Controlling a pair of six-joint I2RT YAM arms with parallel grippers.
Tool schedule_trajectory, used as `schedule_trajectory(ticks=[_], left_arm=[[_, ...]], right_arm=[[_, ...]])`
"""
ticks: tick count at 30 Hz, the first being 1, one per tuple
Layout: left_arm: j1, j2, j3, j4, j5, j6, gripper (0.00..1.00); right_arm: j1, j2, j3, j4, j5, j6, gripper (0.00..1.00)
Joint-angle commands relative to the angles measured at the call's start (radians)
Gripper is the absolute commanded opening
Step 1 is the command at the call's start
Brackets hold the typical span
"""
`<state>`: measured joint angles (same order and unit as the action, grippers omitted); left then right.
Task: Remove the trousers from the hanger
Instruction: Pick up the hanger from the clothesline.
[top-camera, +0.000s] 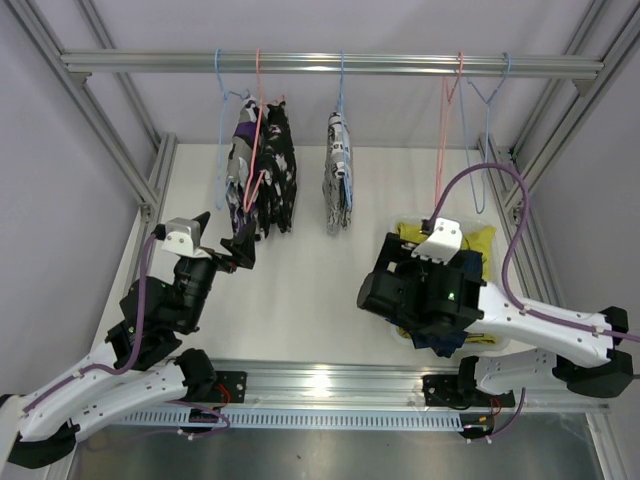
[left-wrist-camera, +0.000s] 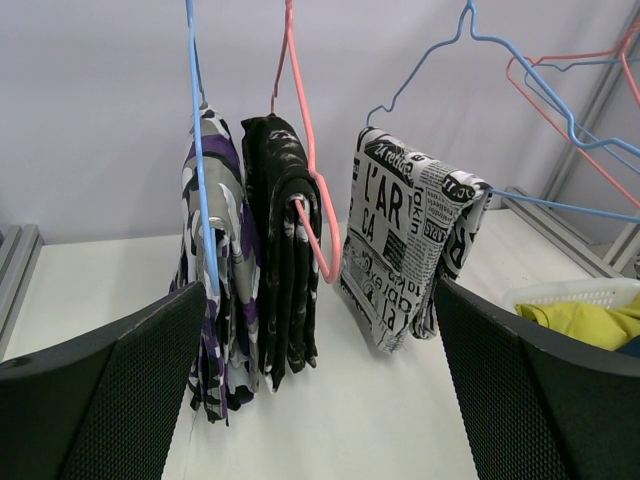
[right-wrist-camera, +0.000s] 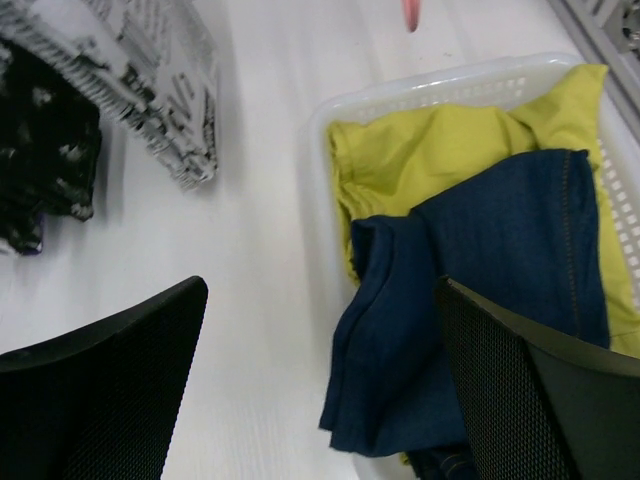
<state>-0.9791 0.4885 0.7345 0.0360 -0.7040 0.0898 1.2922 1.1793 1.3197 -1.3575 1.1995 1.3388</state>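
Three patterned trousers hang folded on hangers from the rail (top-camera: 330, 65): a purple, white and black pair (left-wrist-camera: 215, 260) on a blue hanger, a black pair (left-wrist-camera: 285, 250) on a pink hanger (left-wrist-camera: 310, 200), and a newsprint pair (left-wrist-camera: 405, 240) on a blue hanger. My left gripper (left-wrist-camera: 318, 300) is open just in front of the left two, touching nothing. Yellow-green trousers (right-wrist-camera: 430, 160) and navy trousers (right-wrist-camera: 500, 260) lie in a white basket (right-wrist-camera: 440, 85). Above the basket's left edge, my right gripper (right-wrist-camera: 320, 290) stands open and empty.
An empty pink hanger (top-camera: 445, 120) and an empty blue hanger (top-camera: 490, 100) hang at the rail's right end above the basket (top-camera: 470, 222). Aluminium frame posts stand at both sides of the white table (top-camera: 310, 300).
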Motion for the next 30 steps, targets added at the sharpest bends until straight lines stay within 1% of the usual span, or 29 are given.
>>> schedule_trajectory(ticks=[1,7,9,13,18,21,23,24,25,26,27,28,29,30], left_arm=[[0.007,-0.008,0.009,0.013,-0.002,0.008,0.99],[0.007,-0.005,0.005,0.019,-0.008,0.018,0.99],[0.007,-0.005,0.006,0.021,-0.008,0.019,1.0],[0.007,-0.005,0.005,0.025,-0.018,0.025,0.99],[0.007,-0.008,0.002,0.028,-0.02,0.027,0.99],[0.007,-0.01,0.002,0.028,-0.008,0.025,0.99],[0.008,-0.008,0.003,0.025,0.003,0.022,0.99],[0.008,-0.005,0.006,0.019,0.015,0.021,1.0],[0.007,-0.002,0.009,0.013,0.018,0.019,0.99],[0.008,-0.002,0.011,0.012,0.02,0.019,1.0],[0.007,-0.001,0.009,0.012,0.017,0.021,0.99],[0.008,-0.001,0.009,0.012,0.014,0.022,0.99],[0.007,-0.001,0.011,0.013,0.011,0.025,0.99],[0.007,-0.004,0.009,0.016,0.003,0.027,0.99]], right_arm=[[0.059,0.032,0.064,-0.161,0.075,0.102,0.99],[0.13,0.057,0.067,-0.164,0.051,0.137,0.99],[0.153,0.08,0.078,-0.161,0.048,0.123,0.99],[0.203,0.167,0.157,-0.163,0.037,0.066,1.0],[0.266,0.287,0.317,-0.163,0.044,-0.009,0.99],[0.289,0.327,0.369,-0.138,0.072,-0.05,0.99],[0.297,0.338,0.384,-0.095,0.113,-0.108,0.99],[0.294,0.341,0.394,-0.06,0.124,-0.165,0.99],[0.288,0.339,0.413,0.052,0.135,-0.343,0.99],[0.271,0.336,0.427,0.125,0.132,-0.445,0.99],[0.26,0.33,0.444,0.259,0.126,-0.54,0.99],[0.25,0.313,0.479,0.323,0.12,-0.628,0.99],[0.234,0.301,0.495,0.386,0.117,-0.764,0.99],[0.195,0.286,0.506,0.528,0.098,-0.835,0.99]])
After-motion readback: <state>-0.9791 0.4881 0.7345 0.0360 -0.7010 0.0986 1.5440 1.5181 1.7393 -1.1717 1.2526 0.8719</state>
